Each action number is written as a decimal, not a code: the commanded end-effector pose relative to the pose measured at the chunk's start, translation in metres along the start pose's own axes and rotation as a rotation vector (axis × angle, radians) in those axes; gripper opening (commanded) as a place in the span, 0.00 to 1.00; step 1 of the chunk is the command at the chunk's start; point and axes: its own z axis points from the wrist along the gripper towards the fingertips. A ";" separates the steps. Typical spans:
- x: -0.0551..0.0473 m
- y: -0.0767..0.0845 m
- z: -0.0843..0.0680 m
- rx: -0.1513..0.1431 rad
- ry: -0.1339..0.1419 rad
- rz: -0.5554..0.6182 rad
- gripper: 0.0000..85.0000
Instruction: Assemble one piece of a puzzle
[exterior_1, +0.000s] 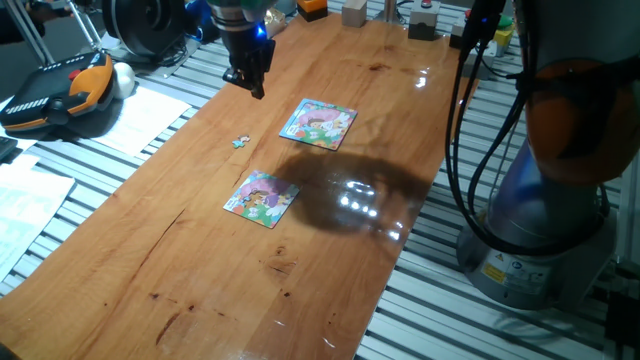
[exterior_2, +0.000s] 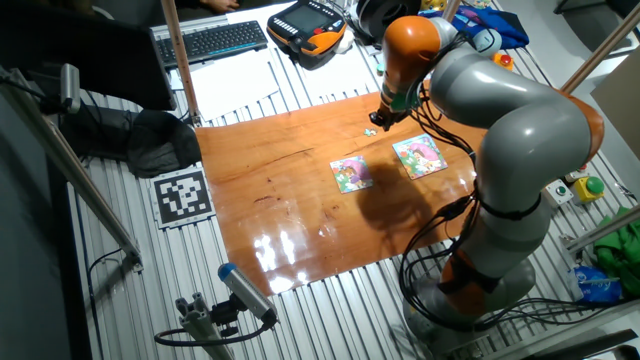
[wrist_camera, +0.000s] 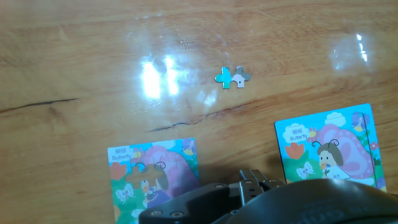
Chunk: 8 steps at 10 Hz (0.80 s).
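Gripper (wrist_camera: 249, 186) body fills the hand view's near edge; can't tell if the fingers are spread or pressed together, nothing visibly held. The puzzle (wrist_camera: 152, 177) lies flat just beyond it, with a brown gap where wood shows through. The piece (wrist_camera: 232, 76) lies loose mid-bench, apart from both puzzles. The other puzzle (wrist_camera: 329, 149) lies alongside. Arm hangs high, probably for a view of all three.

Teal-white piece (wrist_camera: 232, 77) lies flat (loose) near purple puzzle (wrist_camera: 153, 180).

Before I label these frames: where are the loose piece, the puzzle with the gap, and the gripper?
piece (wrist_camera: 233, 77), hand view, its middle
puzzle (wrist_camera: 168, 163), hand view, purple area
gripper (exterior_1: 256, 88), one fixed view, between fingertips
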 end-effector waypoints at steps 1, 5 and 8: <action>-0.006 0.001 -0.001 0.001 0.003 0.003 0.00; -0.042 -0.004 -0.004 0.006 0.010 -0.010 0.00; -0.060 -0.007 -0.007 0.012 -0.005 -0.007 0.00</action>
